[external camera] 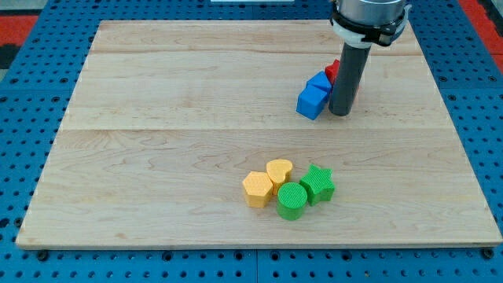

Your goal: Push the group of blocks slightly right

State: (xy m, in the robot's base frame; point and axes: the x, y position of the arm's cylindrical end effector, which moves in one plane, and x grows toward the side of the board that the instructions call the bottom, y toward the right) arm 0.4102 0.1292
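Observation:
A group of blocks lies at the view's lower middle: a yellow hexagon [257,189], a yellow heart [279,170], a green cylinder [291,200] and a green star [317,184], all touching. My tip [339,113] stands far above them toward the view's top right, right beside two blue blocks [315,95] on its left. A red block [333,70] shows partly behind the rod.
The wooden board [157,157] lies on a blue pegboard surface [16,118]. The arm's body [369,16] hangs over the board's top right edge.

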